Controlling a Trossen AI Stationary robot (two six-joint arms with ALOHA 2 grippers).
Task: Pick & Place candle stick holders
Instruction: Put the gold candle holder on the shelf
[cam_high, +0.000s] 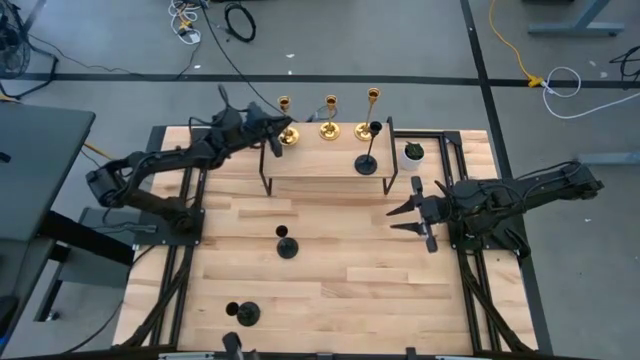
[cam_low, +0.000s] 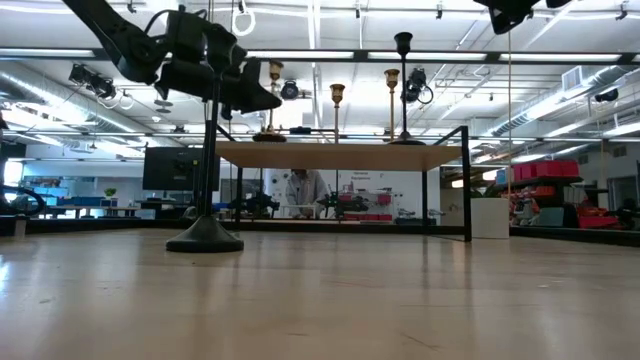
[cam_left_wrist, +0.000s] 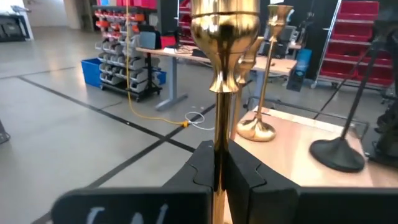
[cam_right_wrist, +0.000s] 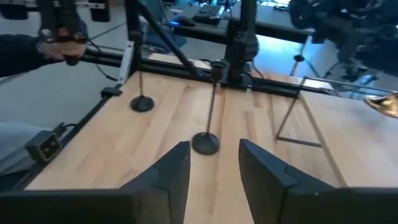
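Three gold candle stick holders stand along the far edge of a raised wooden shelf (cam_high: 320, 160): left (cam_high: 285, 120), middle (cam_high: 329, 128) and right (cam_high: 372, 125). One black holder (cam_high: 367, 165) stands on the shelf's right end. Two black holders (cam_high: 287, 247) (cam_high: 245, 314) stand on the table by their round bases. My left gripper (cam_high: 281, 133) is at the shelf's far left corner, shut on the left gold holder (cam_left_wrist: 224, 37). My right gripper (cam_high: 403, 218) is open and empty above the table, right of the shelf. My left gripper pinches the left gold holder's thin stem (cam_left_wrist: 218, 146) between its two fingers, below the cup (cam_left_wrist: 224, 25). The fingers come level from the table's left and lie across the stem. The holder is upright. I cannot tell whether its base (cam_low: 268, 137) rests on the shelf.
A small white pot with a green plant (cam_high: 414, 153) stands right of the shelf. Black frame rails (cam_high: 455, 150) run along the table's sides. A person's hand (cam_right_wrist: 62, 37) shows beyond the table's edge in the right wrist view. Bare wood (cam_high: 350, 270) lies in the table's near half.
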